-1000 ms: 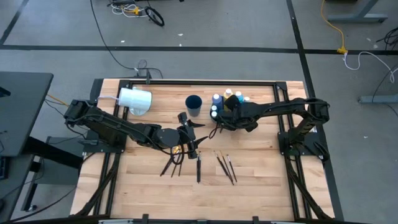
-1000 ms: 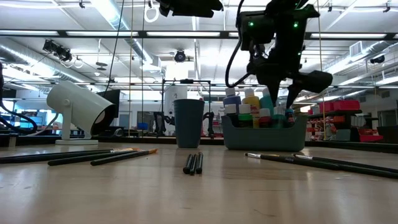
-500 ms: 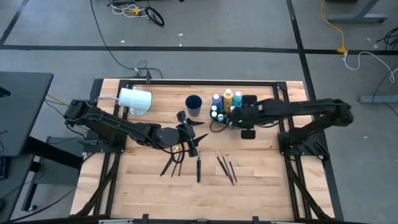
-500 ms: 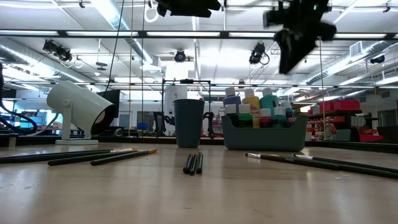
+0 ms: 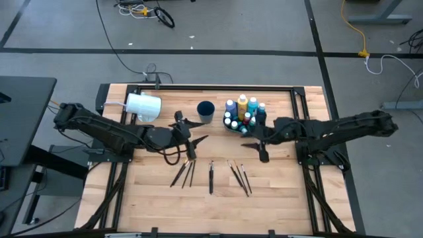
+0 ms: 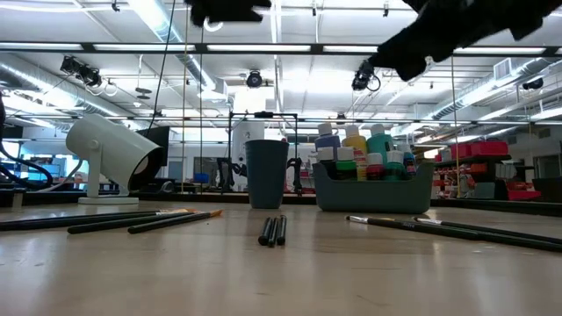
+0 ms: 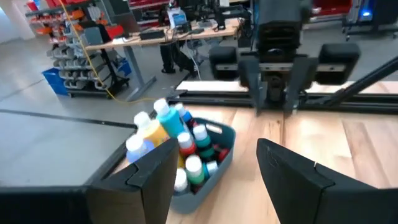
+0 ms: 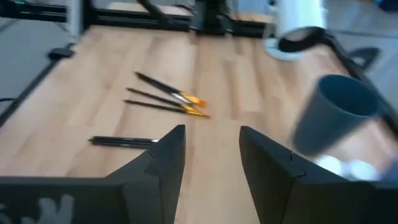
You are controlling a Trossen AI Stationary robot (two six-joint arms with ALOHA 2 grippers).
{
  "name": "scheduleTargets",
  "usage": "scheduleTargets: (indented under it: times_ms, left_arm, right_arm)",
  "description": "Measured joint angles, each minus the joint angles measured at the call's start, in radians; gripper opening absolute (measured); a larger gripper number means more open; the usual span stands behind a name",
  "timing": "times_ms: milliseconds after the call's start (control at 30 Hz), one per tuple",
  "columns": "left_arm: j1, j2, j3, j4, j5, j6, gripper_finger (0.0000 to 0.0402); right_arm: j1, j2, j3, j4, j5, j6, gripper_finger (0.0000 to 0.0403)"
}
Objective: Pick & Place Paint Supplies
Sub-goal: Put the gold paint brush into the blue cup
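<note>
On the wooden bench [image 5: 277, 185] the bottles [image 5: 242, 111] are standing packed in a grey bin [image 6: 373, 189] toward the far edge, and the brushes [image 5: 211, 175] are lying in loose groups nearer the front edge. We are holding both grippers empty above the middle: the left [image 5: 187, 132] with fingers spread, the right [image 5: 259, 149] with fingers apart.

Pale wood-grain counter [image 5: 277, 198], black frame around it. Dark blue cup [image 5: 205, 110], grey-blue bin [image 6: 373, 188] packed with white-capped paint bottles [image 5: 242, 111] in blue, yellow, teal, red. White cylinder [image 5: 143, 106]. Dark paintbrushes [image 5: 239, 177], some orange-tipped [image 8: 166, 99]. Both arms black.
</note>
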Motion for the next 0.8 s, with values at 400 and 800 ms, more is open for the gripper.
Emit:
scheduleTargets:
  times_ms: [400, 800]
  left_arm:
    - [0.004, -0.009, -0.228, 0.124, 0.158, -0.377, 0.0229]
    - [-0.003, 0.121, -0.247, 0.035, 0.197, -0.578, 0.0229]
  right_arm:
    - [-0.005, 0.038, -0.134, 0.403, 0.314, -0.122, 0.0155]
    - [-0.015, 0.038, -0.134, 0.422, 0.293, -0.11, 0.0155]
